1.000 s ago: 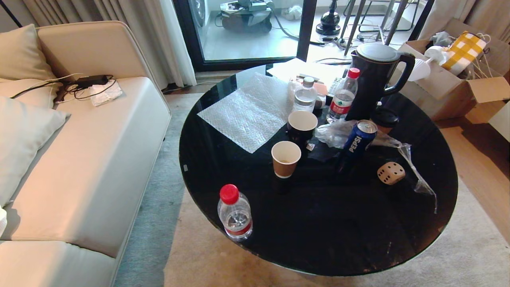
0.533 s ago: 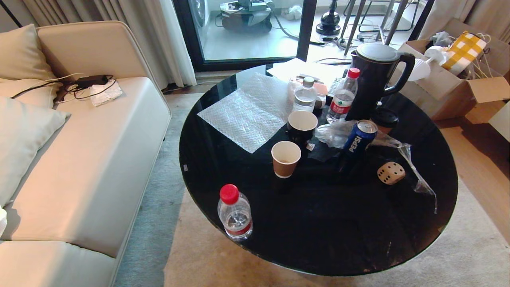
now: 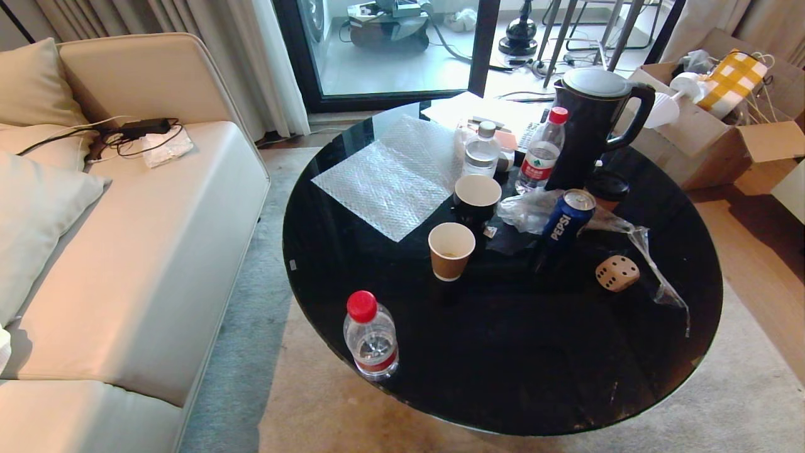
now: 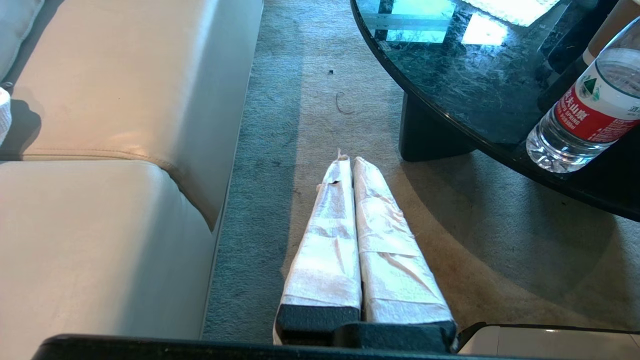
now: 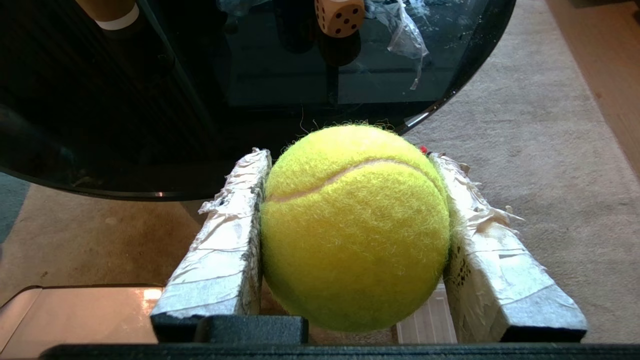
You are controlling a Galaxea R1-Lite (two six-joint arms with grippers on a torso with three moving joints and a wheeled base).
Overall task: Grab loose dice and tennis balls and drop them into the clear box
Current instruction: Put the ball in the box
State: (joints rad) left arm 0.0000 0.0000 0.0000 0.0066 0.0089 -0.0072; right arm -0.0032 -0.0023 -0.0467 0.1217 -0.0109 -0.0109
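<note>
I am seeing the right gripper (image 5: 350,160) clamping a tennis ball (image 5: 355,225) between its taped fingers (image 5: 225,240), hanging just off the near rim of the round black table (image 3: 503,377), over the beige carpet (image 5: 525,150). The left gripper (image 4: 350,162) is hanging with its wrapped fingers pressed together and nothing between them, over the strip of carpet between the cream sofa (image 4: 125,125) and the table edge, near the table's dark leg (image 4: 425,135). Neither arm is showing in the head view. The pale beige die (image 3: 617,273) is sitting on the right side of the table, near its edge, beside a crumpled clear plastic wrapper (image 3: 654,264) and just nearer than the Pepsi can (image 3: 568,220). A red-capped water bottle (image 3: 370,340) is standing close to the near left rim. The near middle of the tabletop is lying bare, while the paper cups (image 3: 451,250), kettle (image 3: 591,126) and bubble wrap (image 3: 390,176) are crowding the far half. I am not finding the clear box in any view.
</note>
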